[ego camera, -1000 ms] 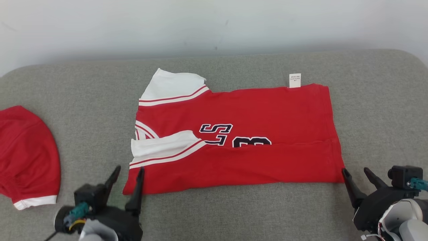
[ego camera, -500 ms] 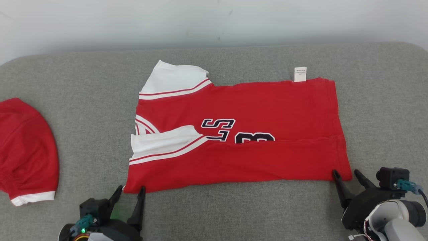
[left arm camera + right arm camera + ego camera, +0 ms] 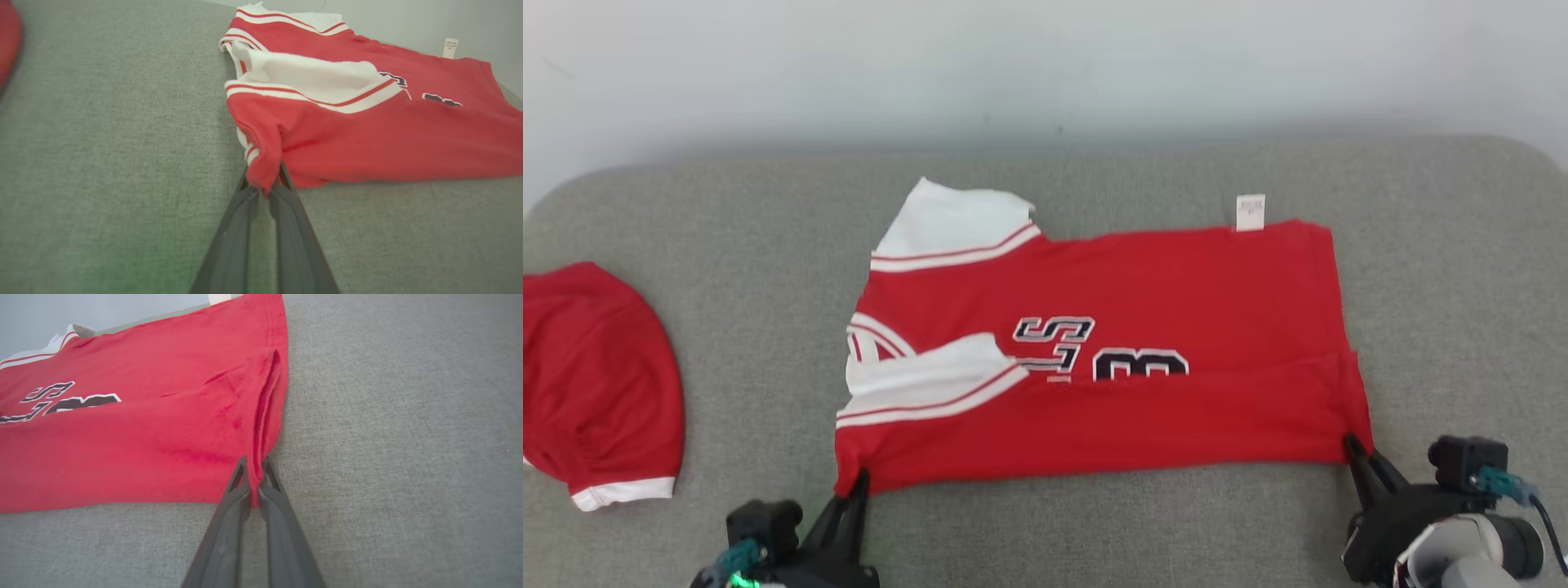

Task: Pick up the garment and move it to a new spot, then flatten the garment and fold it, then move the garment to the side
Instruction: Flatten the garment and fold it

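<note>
ops: Both grippers closed since a second ago. Left gripper (image 3: pixel 856 490) and right gripper (image 3: pixel 1354 449) now pinch near corners of the jersey (image 3: pixel 1143 278), mid cushion (image 3: pixel 727 343).
dev: I'd lift evenly, keep hem taut, fold away.

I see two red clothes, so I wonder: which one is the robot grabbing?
The red jersey with dark lettering: left end effector and right end effector pinch its near corners. The other red garment lies apart, untouched.
</note>
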Robot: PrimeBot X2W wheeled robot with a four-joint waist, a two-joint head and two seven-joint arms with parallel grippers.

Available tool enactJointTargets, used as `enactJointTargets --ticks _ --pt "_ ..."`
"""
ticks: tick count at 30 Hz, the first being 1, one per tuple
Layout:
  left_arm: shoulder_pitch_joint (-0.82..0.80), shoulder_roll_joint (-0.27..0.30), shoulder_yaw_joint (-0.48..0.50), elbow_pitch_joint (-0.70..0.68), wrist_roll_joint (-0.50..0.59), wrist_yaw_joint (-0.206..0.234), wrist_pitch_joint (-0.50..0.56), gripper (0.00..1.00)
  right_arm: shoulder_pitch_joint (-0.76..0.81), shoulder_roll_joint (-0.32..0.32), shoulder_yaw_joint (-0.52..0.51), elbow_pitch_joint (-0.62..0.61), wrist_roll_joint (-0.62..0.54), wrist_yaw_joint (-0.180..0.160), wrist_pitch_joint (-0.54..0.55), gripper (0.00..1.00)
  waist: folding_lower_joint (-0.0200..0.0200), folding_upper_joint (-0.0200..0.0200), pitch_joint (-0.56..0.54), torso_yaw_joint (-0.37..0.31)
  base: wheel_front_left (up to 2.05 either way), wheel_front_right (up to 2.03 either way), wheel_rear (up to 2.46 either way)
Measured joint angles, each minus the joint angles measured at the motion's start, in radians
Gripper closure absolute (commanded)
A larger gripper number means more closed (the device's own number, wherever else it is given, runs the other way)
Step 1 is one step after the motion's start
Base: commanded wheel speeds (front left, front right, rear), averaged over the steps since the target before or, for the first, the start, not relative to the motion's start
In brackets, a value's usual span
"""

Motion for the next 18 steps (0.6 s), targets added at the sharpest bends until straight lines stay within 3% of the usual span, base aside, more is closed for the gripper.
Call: enactJointTargets --ticks 14,15,16,17,18 --pt "0.246 -0.026 0.026 -0.124 0.006 0.02 0.0 1.0 0.241 -0.062 -0.04 -0.175 0.037 0.0 0.031 1.0 -0.0002 -0.0001 -0.108 0.013 0.0 0.0 0.0" --pt "0.253 -0.028 0.026 -0.126 0.007 0.021 0.0 0.8 0.254 -0.06 -0.046 -0.188 0.035 0.0 0.037 0.58 -0.0001 -0.0001 -0.108 0.014 0.0 0.0 0.0" --pt "0.256 -0.029 0.025 -0.129 0.013 0.027 0.0 0.22 0.263 -0.057 -0.055 -0.2 0.035 0.0 0.038 0.0 -0.0001 0.0 -0.109 0.015 0.0 0.0 0.0" --pt "0.256 -0.029 0.026 -0.135 0.018 0.03 0.0 0.0 0.27 -0.057 -0.065 -0.209 0.032 0.0 0.045 0.0 -0.0001 -0.0001 -0.11 0.015 0.0 0.0 0.0" --pt "0.256 -0.029 0.03 -0.141 0.019 0.033 0.0 0.0 0.277 -0.056 -0.074 -0.218 0.022 0.0 0.045 0.0 -0.0001 0.0 -0.111 0.015 0.0 0.0 0.0"
